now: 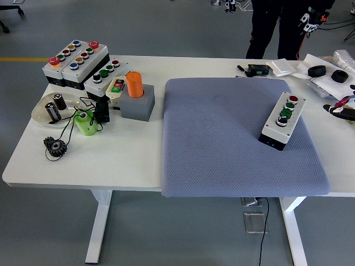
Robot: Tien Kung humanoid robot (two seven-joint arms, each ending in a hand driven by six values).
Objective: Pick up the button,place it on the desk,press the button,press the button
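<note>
Since neither arm reaches the box yet, the step in hand looks like the first one: picking up the box [282, 119]. It lies on the grey pad [222, 144], slanted, with its row of four caps facing up, a red one [293, 99] at the far end.

A dark shape cut by the right edge may be the right hand [343, 109]. Only a sliver shows, so I cannot tell whether it is open or closed, or even be sure it is the hand. If it is, the box sits near it, to its left and slightly nearer the front edge. The left hand is out of view.

To do this well, I would close on the box across its two long sides and match the wrist to its slant. The fingers should stay below the lid so that no cap is pressed early. The pad looks soft, so the fingertips may sink in before they get under the base. Once lifted, the box should be set flat on bare table left of the hand.

The box's far side and underside are hidden, and the cap markings are too small to read. A person [272, 27] stands beyond the table, visible only as legs.
</note>
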